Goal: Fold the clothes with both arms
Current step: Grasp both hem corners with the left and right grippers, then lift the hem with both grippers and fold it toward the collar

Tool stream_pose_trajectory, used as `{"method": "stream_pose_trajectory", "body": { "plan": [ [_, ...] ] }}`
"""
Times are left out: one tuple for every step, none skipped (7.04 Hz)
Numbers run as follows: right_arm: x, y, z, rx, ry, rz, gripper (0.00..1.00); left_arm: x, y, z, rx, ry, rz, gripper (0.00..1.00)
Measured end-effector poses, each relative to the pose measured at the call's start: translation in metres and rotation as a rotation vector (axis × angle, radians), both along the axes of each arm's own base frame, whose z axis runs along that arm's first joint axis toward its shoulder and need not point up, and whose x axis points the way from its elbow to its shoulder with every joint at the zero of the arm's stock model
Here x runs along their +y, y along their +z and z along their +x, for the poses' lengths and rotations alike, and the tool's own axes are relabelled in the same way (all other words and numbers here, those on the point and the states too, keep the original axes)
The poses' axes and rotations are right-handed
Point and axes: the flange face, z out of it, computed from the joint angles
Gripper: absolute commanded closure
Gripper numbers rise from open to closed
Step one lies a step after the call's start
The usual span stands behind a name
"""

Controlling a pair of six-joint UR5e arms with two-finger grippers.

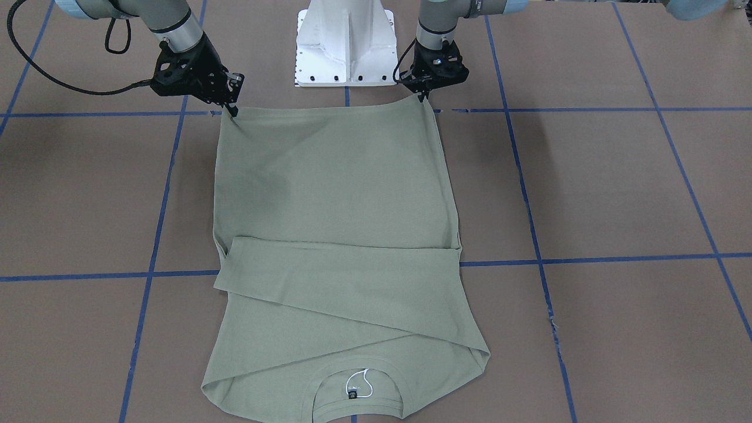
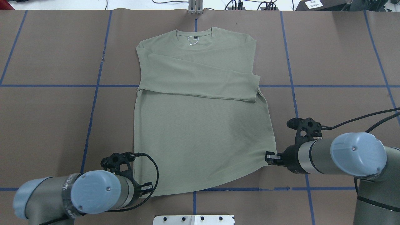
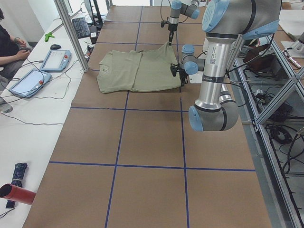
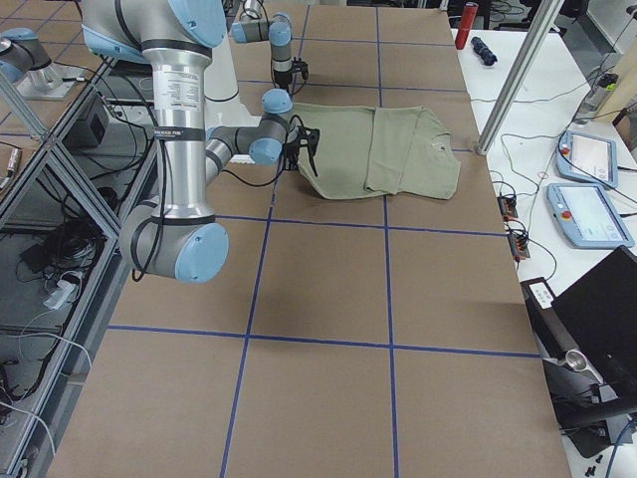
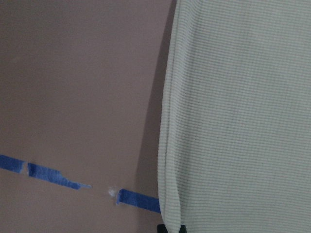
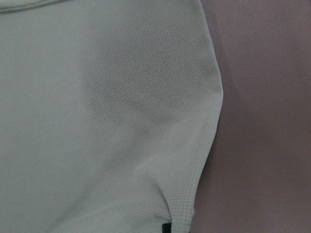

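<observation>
- The left gripper [image 1: 423, 96] is closed on the shirt's [image 1: 335, 194] hem corner on the robot's left. The cloth rises to a small peak where the fingertips pinch it.
- The right gripper [image 1: 231, 110] is clamped on the other hem corner, on the robot's right. Fine creases fan out from the pinch into the fabric.
- Each wrist view shows ribbed green knit running down to a dark fingertip at the bottom edge, with bare brown surface beside it.
- The left arm [image 1: 437, 23] and right arm [image 1: 176, 26] come in from the robot's side, one on either side of the white pedestal [image 1: 345, 41]. Both point down at the near hem.
- The shirt lies flat in the middle of the table [image 1: 617, 188]. Its hem is near the robot and its collar [image 1: 358, 362] is at the far side.
- Both sleeves are folded in across the chest. The upper sleeve [image 1: 352, 276] makes a wide band from one side of the body to the other.
- Inside the collar sits a small black label [image 1: 353, 395] with a loop of white string [image 1: 368, 382].
- The hem sags in a shallow curve between the two gripped corners.
- Blue tape [image 1: 587, 258] marks the brown table in a grid, and the shirt lies across several lines.
</observation>
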Motion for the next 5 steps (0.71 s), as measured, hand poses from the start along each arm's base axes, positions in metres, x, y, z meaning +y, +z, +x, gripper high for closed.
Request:
{"method": "stream_pose_trajectory", "body": {
  "plan": [
    [0.005,-0.004,0.011,-0.01,-0.008,-0.006,1.0,0.005,-0.015,-0.03,0.047,0.001,0.007,1.0],
    [0.013,-0.007,0.027,-0.02,-0.034,-0.024,1.0,0.012,-0.032,-0.054,0.096,0.007,0.014,1.0],
    [0.025,-0.01,0.044,-0.031,-0.078,-0.053,1.0,0.023,-0.048,-0.068,0.139,0.028,0.018,1.0],
    [0.039,-0.016,0.061,-0.053,-0.143,-0.093,1.0,0.042,-0.064,-0.079,0.187,0.066,0.019,1.0],
    [0.052,-0.027,0.078,-0.083,-0.205,-0.126,1.0,0.058,-0.079,-0.092,0.22,0.104,0.013,1.0]
  ]
}}
